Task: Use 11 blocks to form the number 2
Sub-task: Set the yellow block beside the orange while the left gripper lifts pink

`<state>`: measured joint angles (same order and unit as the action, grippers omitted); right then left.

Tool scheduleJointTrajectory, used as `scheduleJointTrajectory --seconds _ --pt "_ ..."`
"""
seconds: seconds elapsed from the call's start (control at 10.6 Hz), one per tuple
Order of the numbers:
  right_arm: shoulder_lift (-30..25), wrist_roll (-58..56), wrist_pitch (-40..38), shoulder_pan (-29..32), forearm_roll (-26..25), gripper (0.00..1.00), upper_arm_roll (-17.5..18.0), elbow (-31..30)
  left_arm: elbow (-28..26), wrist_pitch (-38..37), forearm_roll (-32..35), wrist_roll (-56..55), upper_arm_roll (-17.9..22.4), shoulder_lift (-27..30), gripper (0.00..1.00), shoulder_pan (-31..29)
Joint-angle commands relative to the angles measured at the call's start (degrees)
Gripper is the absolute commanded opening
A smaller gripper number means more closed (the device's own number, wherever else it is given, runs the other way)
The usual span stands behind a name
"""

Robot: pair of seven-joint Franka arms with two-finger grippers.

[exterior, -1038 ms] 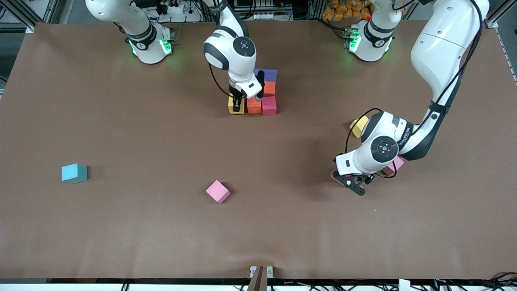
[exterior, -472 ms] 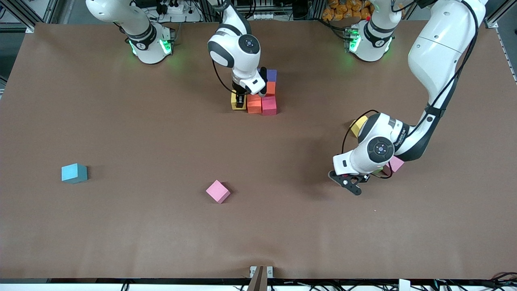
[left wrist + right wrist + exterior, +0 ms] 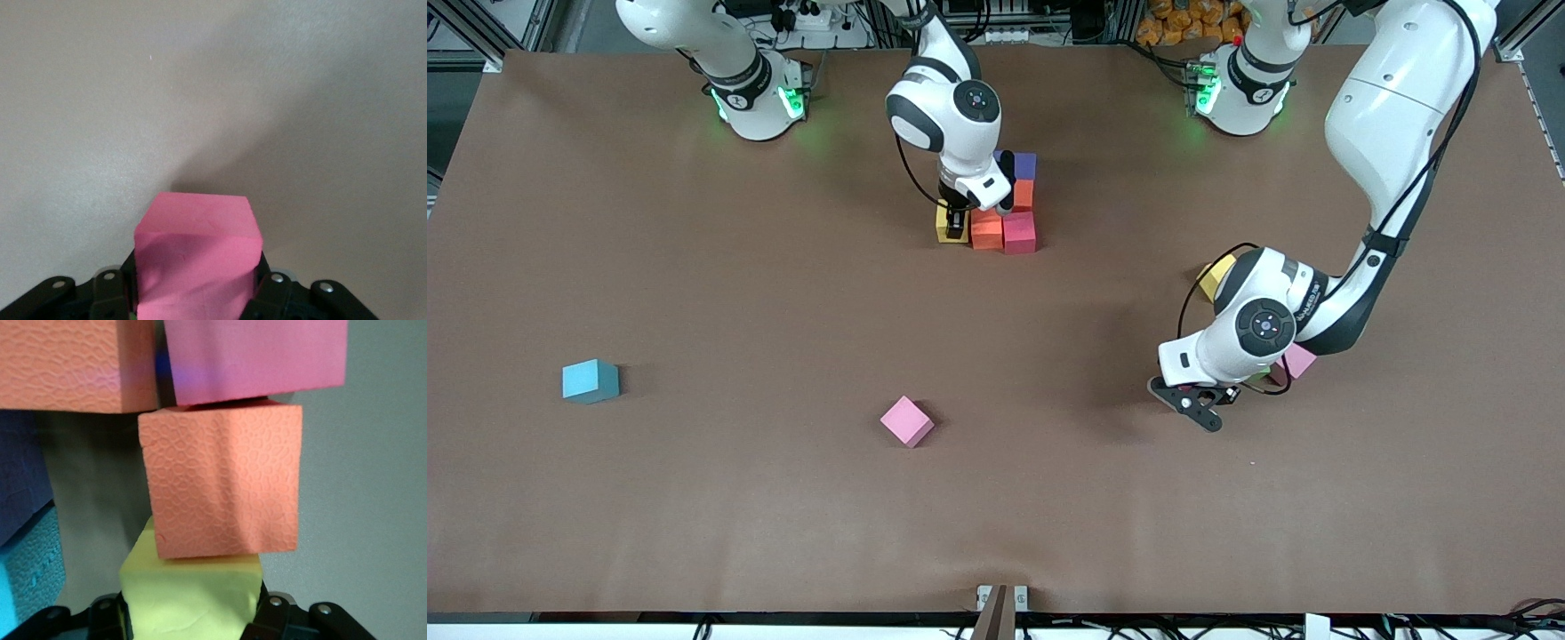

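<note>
From my remote seat, I take the block cluster [image 3: 1007,209] as my landmark. The right gripper [image 3: 955,223] sits at its edge toward the right arm's end, clamped on a yellow block [image 3: 192,593] that touches the orange block [image 3: 223,483]. The left gripper [image 3: 1199,403] is well away toward the left arm's end, nearer the front camera, pinching a pink cube [image 3: 197,257] that isn't in the cluster yet. A light blue block [image 3: 590,380] lies apart toward the right arm's end. These foam cubes look light, soft and grippy; I judge flat opposite faces the best hold, squeezed gently.
</note>
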<state>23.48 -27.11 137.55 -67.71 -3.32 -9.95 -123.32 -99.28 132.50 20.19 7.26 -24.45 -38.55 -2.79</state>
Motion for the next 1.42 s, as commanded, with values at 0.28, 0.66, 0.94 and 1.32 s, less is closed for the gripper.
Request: scheduleJointTrajectory --seconds 0.28,0.66,0.94,1.32 --pt "0.34 1.71 0.52 -0.41 -0.19 0.46 -0.16 0.27 -0.65 -1.36 -0.33 -3.72 -4.55 3.21 0.35 0.51" --pt "0.78 1.71 0.52 0.03 -0.19 0.46 -0.24 0.8 -0.57 -4.17 -0.24 -5.33 -6.58 5.23 0.36 -0.01" --pt "1.22 1.44 0.44 1.17 -0.28 0.46 -0.24 1.67 0.22 -5.94 -0.33 -5.15 -6.58 6.11 0.36 -0.37" --pt "1.66 1.18 0.44 1.35 -0.28 0.47 -0.24 2.11 1.54 -9.97 -2.52 -5.33 -6.58 8.31 0.35 -0.28"
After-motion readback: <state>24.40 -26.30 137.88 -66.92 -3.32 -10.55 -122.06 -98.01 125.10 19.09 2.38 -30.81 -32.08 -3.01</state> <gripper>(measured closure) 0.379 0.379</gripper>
